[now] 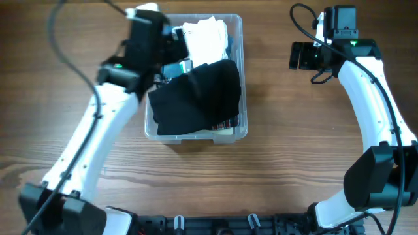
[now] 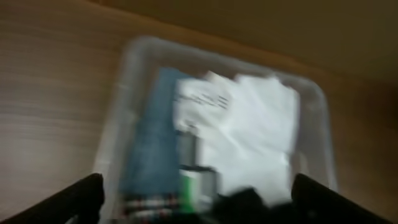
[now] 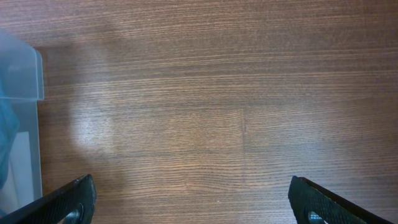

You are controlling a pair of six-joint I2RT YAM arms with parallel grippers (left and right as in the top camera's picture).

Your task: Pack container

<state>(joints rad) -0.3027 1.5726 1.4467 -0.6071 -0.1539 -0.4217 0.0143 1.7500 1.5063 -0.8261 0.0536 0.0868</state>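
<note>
The clear plastic container (image 1: 243,78) sits at the table's middle back. It holds a black cloth (image 1: 199,98), a white cloth (image 1: 206,36) and a blue item under them. My left gripper (image 1: 171,40) hovers over the container's back left part, open and empty. The blurred left wrist view shows the container (image 2: 124,81) with the white cloth (image 2: 249,124), the blue item (image 2: 152,149) and a bit of black cloth (image 2: 249,202) between the spread fingers (image 2: 196,199). My right gripper (image 1: 297,55) is open and empty over bare wood, right of the container, whose corner (image 3: 22,68) shows at the left.
Wooden table (image 1: 294,150) all around. The arm bases stand at the front edge. Cables hang from both arms.
</note>
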